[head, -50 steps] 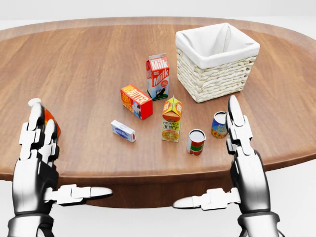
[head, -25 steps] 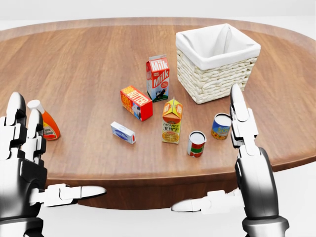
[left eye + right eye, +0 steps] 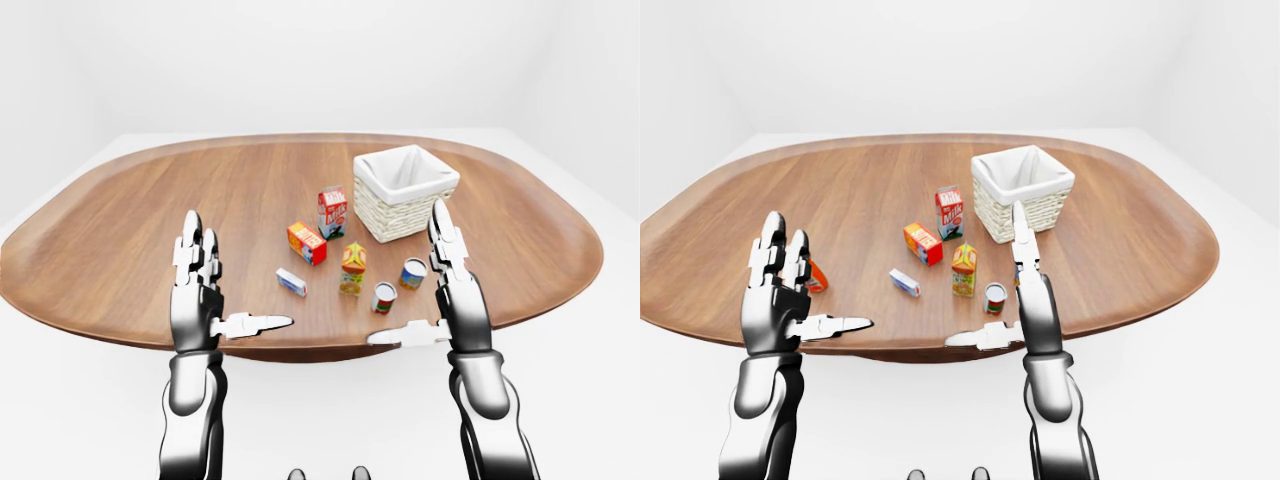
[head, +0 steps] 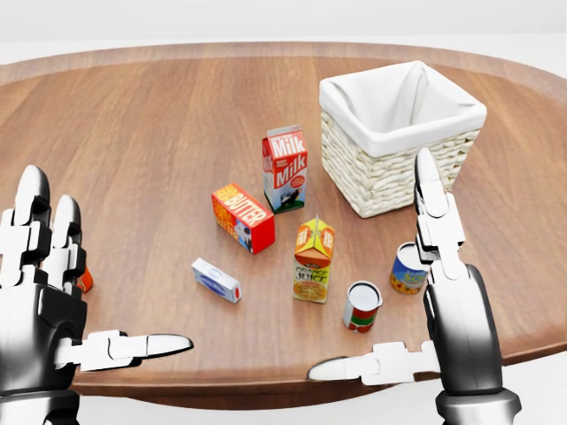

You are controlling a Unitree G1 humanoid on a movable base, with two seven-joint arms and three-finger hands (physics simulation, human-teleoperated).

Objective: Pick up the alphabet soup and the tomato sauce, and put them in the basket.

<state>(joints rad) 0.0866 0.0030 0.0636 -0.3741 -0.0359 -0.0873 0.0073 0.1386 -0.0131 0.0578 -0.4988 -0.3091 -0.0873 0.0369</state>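
Observation:
In the head view the alphabet soup can (image 4: 410, 268), blue and yellow, stands just left of my right hand's fingers (image 4: 440, 232). The tomato sauce can (image 4: 361, 306), red and green, stands lower left of it, above my right thumb. The wicker basket (image 4: 390, 181) with a white liner is at the upper right and holds nothing I can see. My right hand (image 4: 376, 270) is open, fingers upright, thumb pointing left. My left hand (image 4: 115, 266) is open at the lower left, far from both cans.
On the round wooden table (image 4: 133, 133) stand a milk carton (image 4: 285, 168), a butter box (image 4: 242, 217), an orange juice carton (image 4: 313, 261) and a small white box (image 4: 216, 280). An orange bottle (image 4: 85, 282) is mostly hidden behind my left hand. The table's near edge runs along the bottom.
The whole picture has shifted: the camera moved, so everything on the table sits lower and looks larger. My left hand now covers the orange bottle. Both hands stay open.

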